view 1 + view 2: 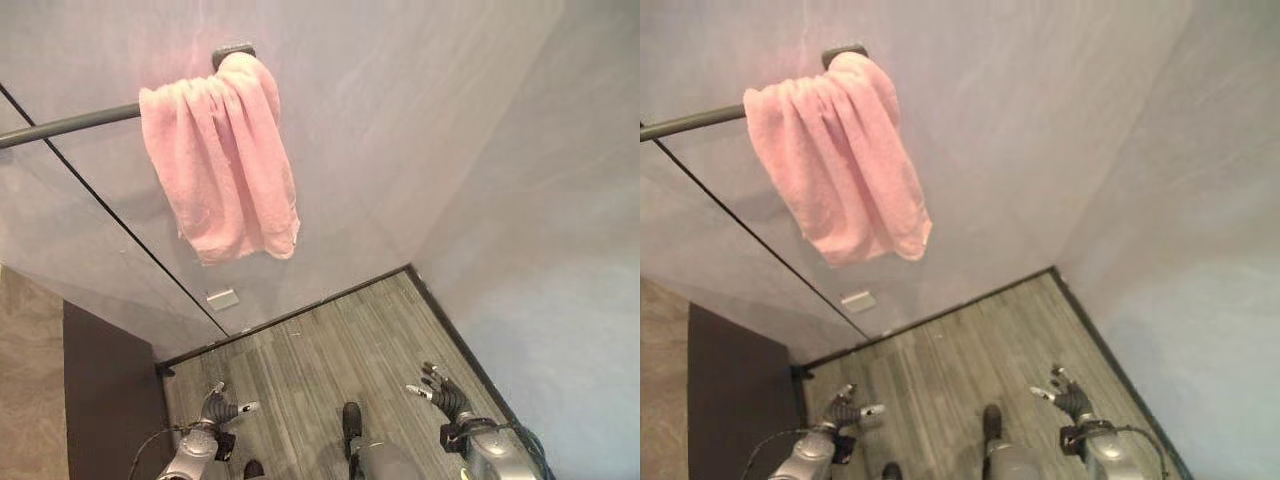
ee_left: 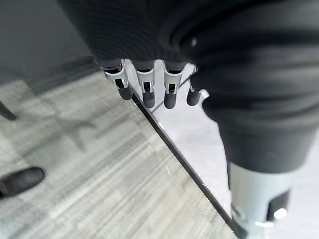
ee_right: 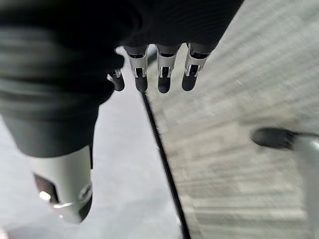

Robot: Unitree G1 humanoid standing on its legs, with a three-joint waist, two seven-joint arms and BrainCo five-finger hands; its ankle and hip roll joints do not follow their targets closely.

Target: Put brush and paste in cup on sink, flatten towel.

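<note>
The pink towel (image 1: 225,160) hangs bunched over the grey wall rail (image 1: 70,125). Both hands hang low over the floor, left hand (image 1: 222,407) and right hand (image 1: 440,390), fingers relaxed, holding nothing. Flattening likely means pulling its edges apart along the rail.

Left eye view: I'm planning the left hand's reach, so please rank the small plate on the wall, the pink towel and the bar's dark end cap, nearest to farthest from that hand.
From the left hand:
1. Small wall plate, low on the wall, just above the floor.
2. Pink towel, bunched over the bar higher up.
3. Dark end cap, at the bar's tip above the towel.
</note>
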